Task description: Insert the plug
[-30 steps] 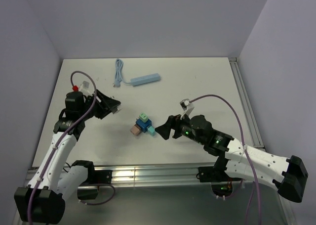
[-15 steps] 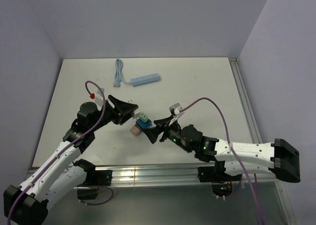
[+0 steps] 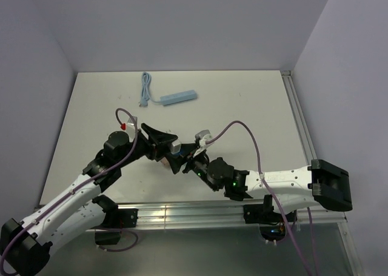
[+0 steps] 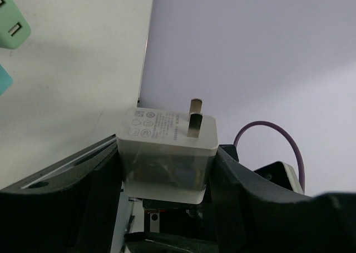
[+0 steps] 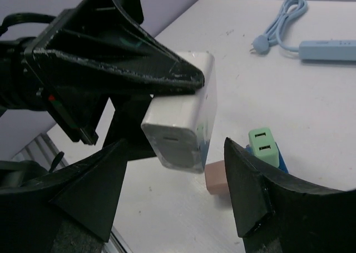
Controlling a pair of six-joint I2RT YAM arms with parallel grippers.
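Currently L gripper clamps white plug, prongs pointing out, above tabletop nr near-edge middle. R gripper jaws wide either side of plug, not touching. Power strip lies nr far edge.

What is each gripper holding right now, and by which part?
The left gripper grips the white charger plug by opposite sides of its body, prongs free. The right gripper holds nothing; its open jaws flank the plug without touching.
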